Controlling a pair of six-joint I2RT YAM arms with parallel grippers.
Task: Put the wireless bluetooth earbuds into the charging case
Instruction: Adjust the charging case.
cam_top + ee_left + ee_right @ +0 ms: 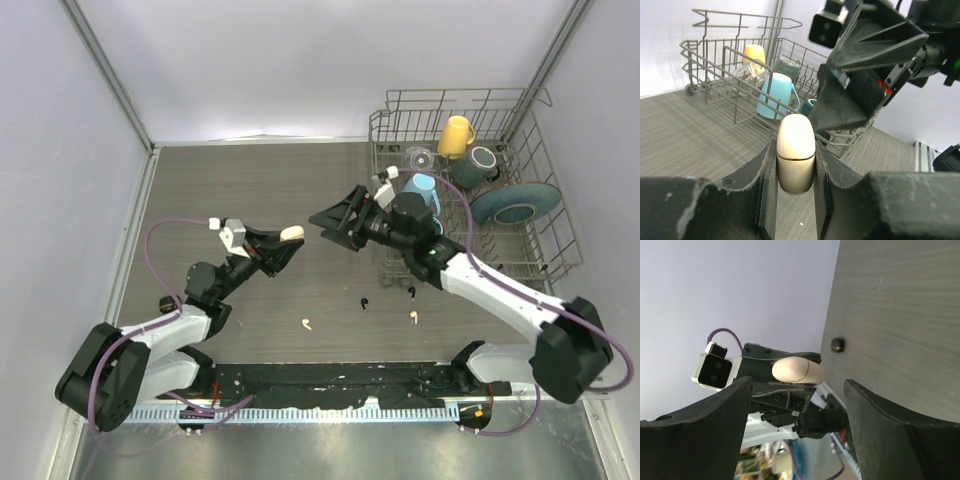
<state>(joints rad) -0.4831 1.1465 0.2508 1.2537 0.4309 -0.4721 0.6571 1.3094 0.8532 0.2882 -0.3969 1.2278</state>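
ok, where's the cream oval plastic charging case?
The case is clamped in the left gripper, left of centre in the top view, facing the open right gripper.

dish rack (470, 92) | yellow mug (456, 135) | blue mug (424, 189) | teal plate (516, 203)

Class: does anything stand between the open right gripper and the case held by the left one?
Nothing visible does: only open air separates the right gripper from the charging case clamped in the left gripper.
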